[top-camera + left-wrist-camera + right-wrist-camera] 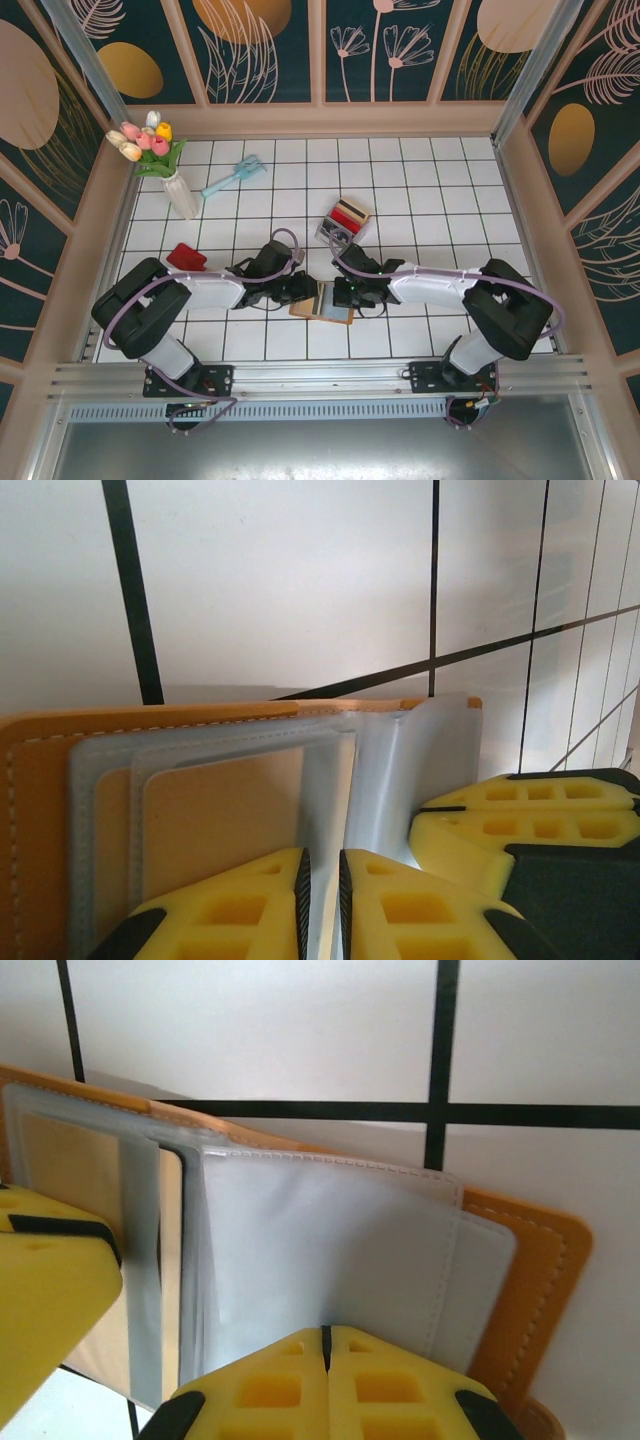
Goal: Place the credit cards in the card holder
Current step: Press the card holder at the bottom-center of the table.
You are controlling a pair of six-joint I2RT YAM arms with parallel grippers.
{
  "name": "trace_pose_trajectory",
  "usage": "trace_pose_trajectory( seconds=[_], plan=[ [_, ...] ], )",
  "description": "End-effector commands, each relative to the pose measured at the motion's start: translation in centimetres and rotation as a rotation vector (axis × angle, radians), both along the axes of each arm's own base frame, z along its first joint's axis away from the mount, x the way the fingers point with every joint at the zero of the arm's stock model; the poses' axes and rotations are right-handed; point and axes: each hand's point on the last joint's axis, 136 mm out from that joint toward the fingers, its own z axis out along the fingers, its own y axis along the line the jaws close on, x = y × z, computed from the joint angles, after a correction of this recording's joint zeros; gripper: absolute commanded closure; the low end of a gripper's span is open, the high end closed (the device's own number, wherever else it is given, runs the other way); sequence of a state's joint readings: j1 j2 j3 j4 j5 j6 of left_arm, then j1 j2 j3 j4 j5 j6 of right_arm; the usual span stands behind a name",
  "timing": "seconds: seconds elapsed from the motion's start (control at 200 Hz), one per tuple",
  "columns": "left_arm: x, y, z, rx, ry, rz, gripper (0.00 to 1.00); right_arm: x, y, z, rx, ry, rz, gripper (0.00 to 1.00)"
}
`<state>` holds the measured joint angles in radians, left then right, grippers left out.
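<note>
White gridded worktop (pixel 420 190) carries the open card holder (pixel 322 303) near its front edge, lying between the two arms, where the part-open left fingers (pixel 240 910) and shut right fingers (pixel 270 1390) reach to its clear inner sleeves from opposite sides.

Overhead rear – wrists close on wallet (pixel 530 1290)

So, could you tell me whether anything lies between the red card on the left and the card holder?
Yes: the left arm lies across the straight path from the red card to the card holder.
</note>
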<state>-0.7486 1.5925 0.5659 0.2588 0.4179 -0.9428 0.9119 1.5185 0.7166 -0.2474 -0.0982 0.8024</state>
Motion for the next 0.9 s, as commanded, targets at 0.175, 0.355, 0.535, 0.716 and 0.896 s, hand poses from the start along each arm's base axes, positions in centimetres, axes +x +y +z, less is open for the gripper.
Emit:
trace_pose_trajectory(
  seconds=[0.175, 0.355, 0.535, 0.716, 0.896],
  plan=[
    [-0.6, 3.4, -3.1, 0.176, 0.026, 0.049, 0.78, 1.2, -1.8, 2.6, -0.121, -0.083, -0.006, 0.9],
    [0.9, 2.2, 0.5, 0.106, -0.055, 0.065, 0.73, 4.1, -1.8, 7.3, -0.054, -0.248, -0.072, 0.84],
    [4.4, 1.5, 5.3, 0.043, -0.166, 0.162, 0.64, 9.1, -4.6, 10.9, -0.009, -0.374, -0.082, 0.77],
    [8.6, 0.7, 6.0, -0.042, -0.121, 0.224, 0.55, 14.2, -7.7, 13.3, -0.076, -0.471, -0.087, 0.69],
    [13.1, -0.9, 6.9, -0.133, -0.111, 0.287, 0.48, 19.6, -8.8, 14.7, 0.077, -0.461, -0.081, 0.51]
  ],
)
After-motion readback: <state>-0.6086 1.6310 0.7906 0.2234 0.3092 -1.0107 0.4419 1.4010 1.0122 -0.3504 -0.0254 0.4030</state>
